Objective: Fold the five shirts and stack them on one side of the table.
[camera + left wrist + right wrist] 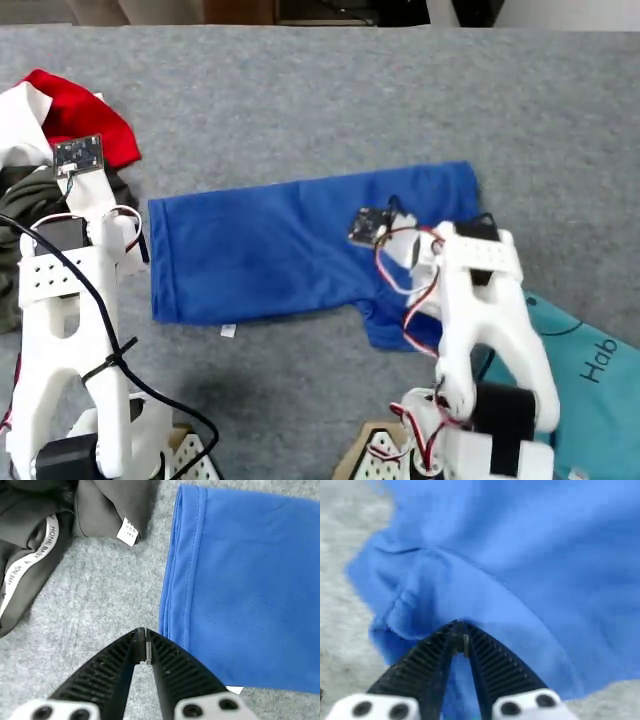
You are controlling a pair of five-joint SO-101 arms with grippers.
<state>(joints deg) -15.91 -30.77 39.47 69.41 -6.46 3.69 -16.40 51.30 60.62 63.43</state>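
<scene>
Both are closed: my left gripper [142, 645], empty, hovers beside the blue shirt [250, 580]; my right gripper [464, 639] sits on its sleeve, probably to fold it in.

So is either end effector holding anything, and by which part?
The right end effector looks shut on nothing, over the blue shirt near its sleeve. The left end effector is shut on nothing, beside the shirt's hem.
</scene>
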